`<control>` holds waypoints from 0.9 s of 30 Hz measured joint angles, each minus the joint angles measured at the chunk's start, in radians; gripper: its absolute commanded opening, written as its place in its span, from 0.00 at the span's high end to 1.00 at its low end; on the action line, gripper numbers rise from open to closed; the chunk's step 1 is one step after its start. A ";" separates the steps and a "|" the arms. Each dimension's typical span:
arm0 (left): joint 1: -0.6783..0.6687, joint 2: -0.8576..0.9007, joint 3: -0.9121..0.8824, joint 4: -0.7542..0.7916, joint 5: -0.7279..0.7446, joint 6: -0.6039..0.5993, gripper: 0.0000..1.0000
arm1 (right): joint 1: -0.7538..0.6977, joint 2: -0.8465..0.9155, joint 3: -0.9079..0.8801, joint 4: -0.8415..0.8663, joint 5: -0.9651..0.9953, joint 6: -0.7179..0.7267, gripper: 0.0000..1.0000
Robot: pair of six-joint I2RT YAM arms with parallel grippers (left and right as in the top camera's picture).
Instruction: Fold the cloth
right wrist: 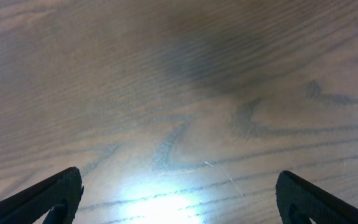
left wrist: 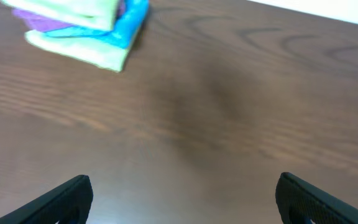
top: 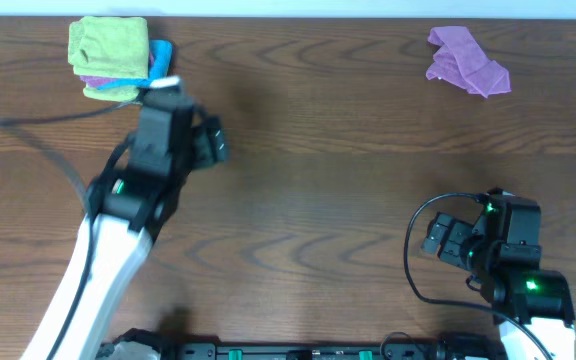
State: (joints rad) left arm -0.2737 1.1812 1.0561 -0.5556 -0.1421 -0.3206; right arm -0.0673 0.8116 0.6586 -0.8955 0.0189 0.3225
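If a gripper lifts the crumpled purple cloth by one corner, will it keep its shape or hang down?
The purple cloth lies in soft, irregular creases, so it will probably hang limp. It looks thin, so likely light. Pushed on the smooth table, it may bunch rather than slide whole.

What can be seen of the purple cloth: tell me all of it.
The purple cloth is a single soft piece that looks like fabric, light purple all over. It lies crumpled and unfolded, bunched into an irregular heap with creases and a loose corner toward the right. It sits on the right side of the table, near the edge farthest from the robot. Only the tabletop touches it, and it shows in the overhead view alone.
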 measured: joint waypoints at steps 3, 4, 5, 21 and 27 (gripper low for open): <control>0.055 -0.170 -0.142 0.014 0.008 0.058 0.05 | 0.000 0.000 0.000 0.000 0.000 0.000 0.01; 0.068 -0.206 -0.170 0.012 0.012 0.074 0.05 | 0.000 0.000 0.000 0.001 0.000 0.000 0.01; 0.085 -0.253 -0.206 0.014 0.023 0.097 0.05 | 0.000 0.000 0.000 0.000 0.000 0.000 0.01; 0.222 -0.899 -0.649 -0.129 0.153 0.294 0.05 | 0.000 0.000 -0.001 0.000 0.000 0.000 0.01; 0.257 -1.019 -0.684 -0.243 0.162 0.352 0.05 | 0.000 0.000 -0.001 0.001 0.000 0.000 0.01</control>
State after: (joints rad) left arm -0.0166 0.1619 0.3721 -0.7986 0.0200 0.0319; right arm -0.0673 0.8116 0.6579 -0.8944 0.0189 0.3225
